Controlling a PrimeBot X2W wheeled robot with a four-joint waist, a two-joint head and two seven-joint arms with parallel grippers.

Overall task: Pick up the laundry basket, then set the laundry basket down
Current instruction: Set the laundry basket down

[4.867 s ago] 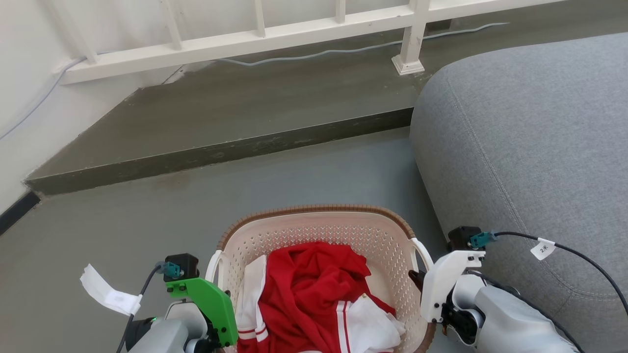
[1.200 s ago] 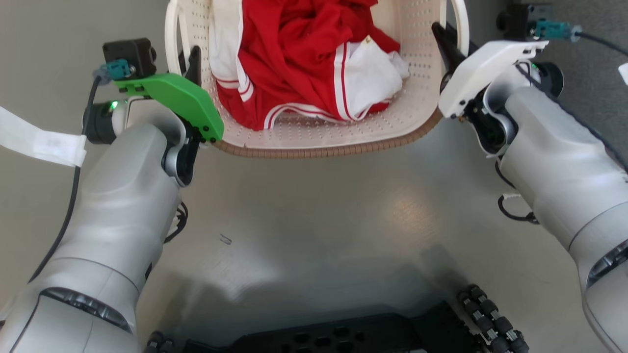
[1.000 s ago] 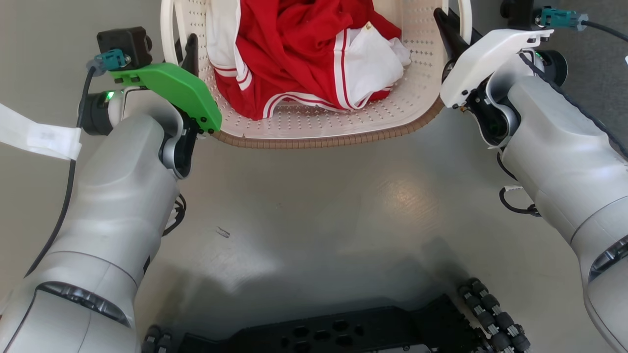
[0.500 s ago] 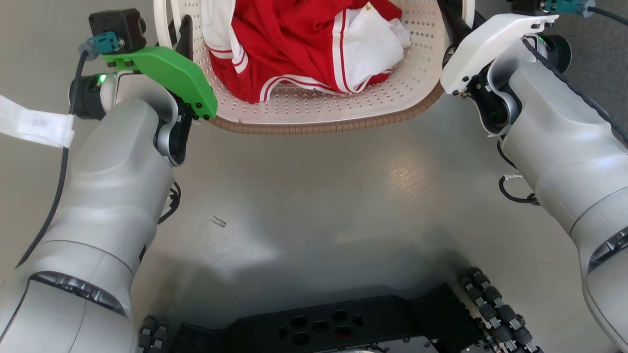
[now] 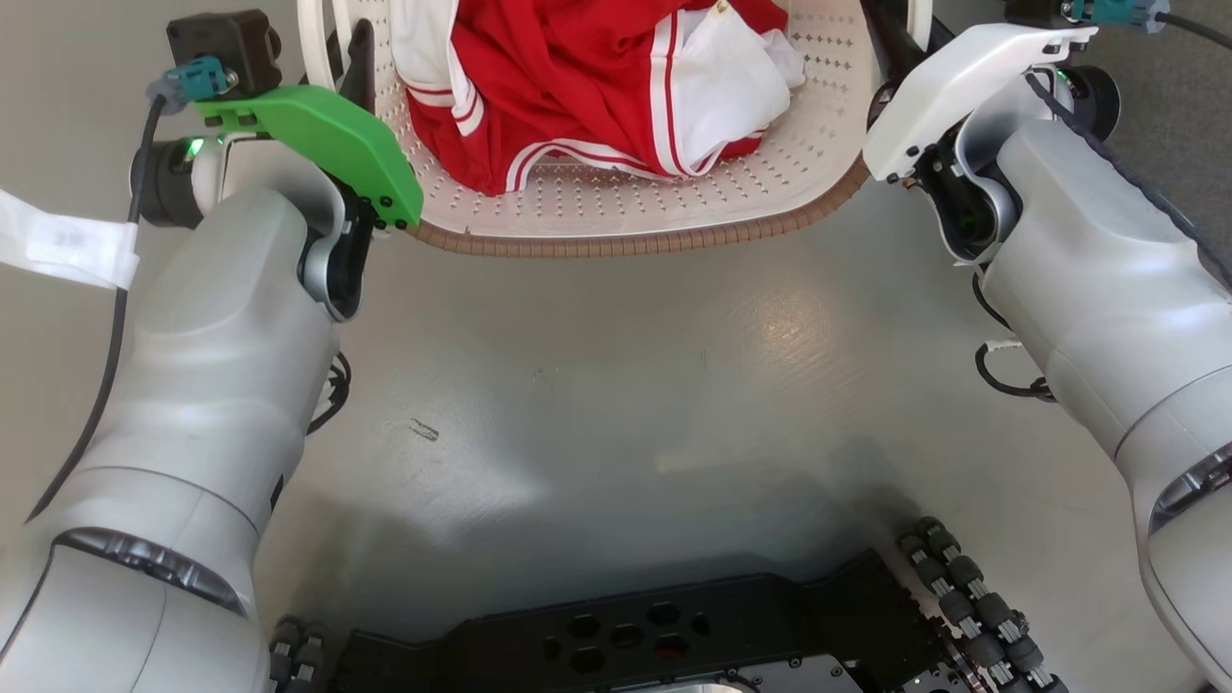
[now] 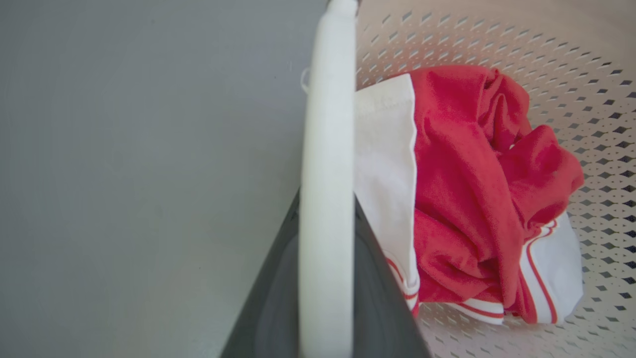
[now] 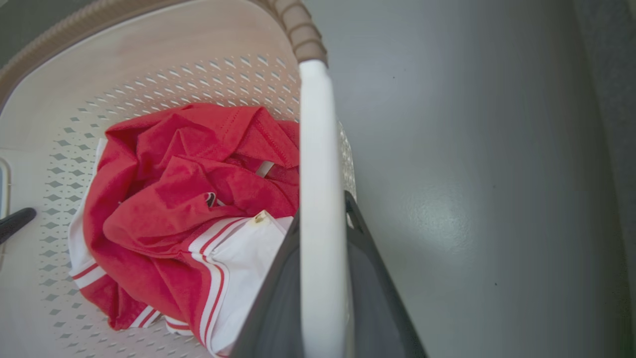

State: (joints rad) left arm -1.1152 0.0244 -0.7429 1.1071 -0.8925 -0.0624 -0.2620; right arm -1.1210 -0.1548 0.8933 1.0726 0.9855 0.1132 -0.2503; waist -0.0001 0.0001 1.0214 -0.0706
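Observation:
The laundry basket (image 5: pixel 626 239), cream perforated plastic with a brown woven rim, lies at the top of the head view, with red and white clothes (image 5: pixel 597 77) inside. Its far part is cut off by the picture's edge. My left gripper (image 5: pixel 348 58) is shut on the white left handle (image 6: pixel 325 149); dark fingers (image 6: pixel 382 298) flank it in the left wrist view. My right gripper (image 5: pixel 890 38) is shut on the right handle (image 7: pixel 318 174), with its fingers (image 7: pixel 268 308) on either side. I cannot tell whether the basket touches the floor.
My black wheeled base (image 5: pixel 674 635) fills the bottom of the head view, with grey floor (image 5: pixel 626 385) between it and the basket. A grey sofa (image 5: pixel 1193 106) stands at the right. A small scrap (image 5: pixel 422 429) lies on the floor. A white tag (image 5: pixel 58 245) hangs from my left arm's cable.
The head view has tipped down from the room to my own base. Over the last second the basket and both grippers slid slightly up the picture, both holds unchanged.

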